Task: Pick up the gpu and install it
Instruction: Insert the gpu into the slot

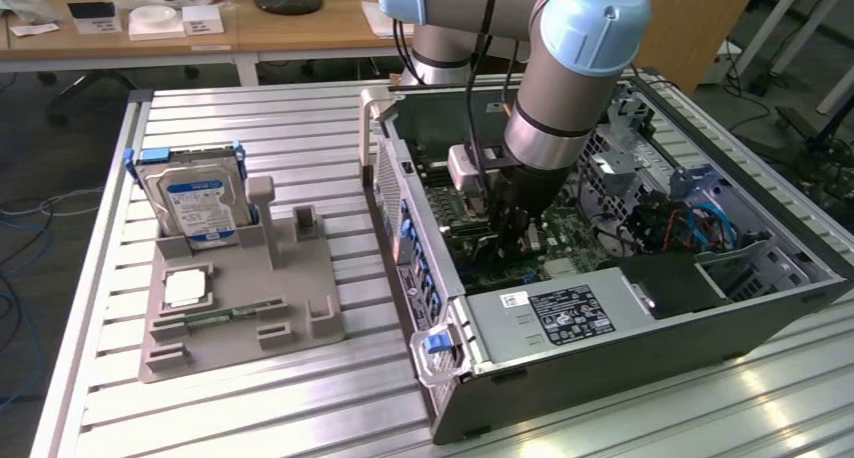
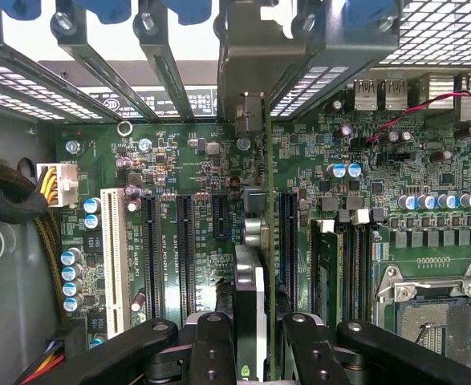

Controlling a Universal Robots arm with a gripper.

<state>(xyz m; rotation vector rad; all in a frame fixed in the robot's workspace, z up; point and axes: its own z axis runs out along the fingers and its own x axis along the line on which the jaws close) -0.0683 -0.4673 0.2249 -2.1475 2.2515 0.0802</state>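
Note:
My gripper [image 1: 514, 236] is lowered inside the open computer case [image 1: 601, 378], just over the green motherboard [image 2: 363, 160]. It is shut on the gpu [image 2: 249, 293], a thin dark card that the wrist view shows edge-on between the two black fingers [image 2: 211, 345]. The card stands upright between two long black expansion slots [image 2: 185, 257], and its metal end reaches toward the rear slot bracket [image 2: 251, 56]. Whether its lower edge sits in a slot is hidden. In the exterior view the card [image 1: 497, 250] is a dark shape under the wrist.
A grey fixture [image 1: 240, 308] at the exterior view's left holds the silver hard drive [image 1: 198, 203], a square chip [image 1: 187, 286] and a green memory stick [image 1: 220, 316]. Inside the case are the power supply [image 1: 561, 313], blue cables [image 1: 701, 228], a white slot [image 2: 113, 257] and the CPU socket [image 2: 432, 309].

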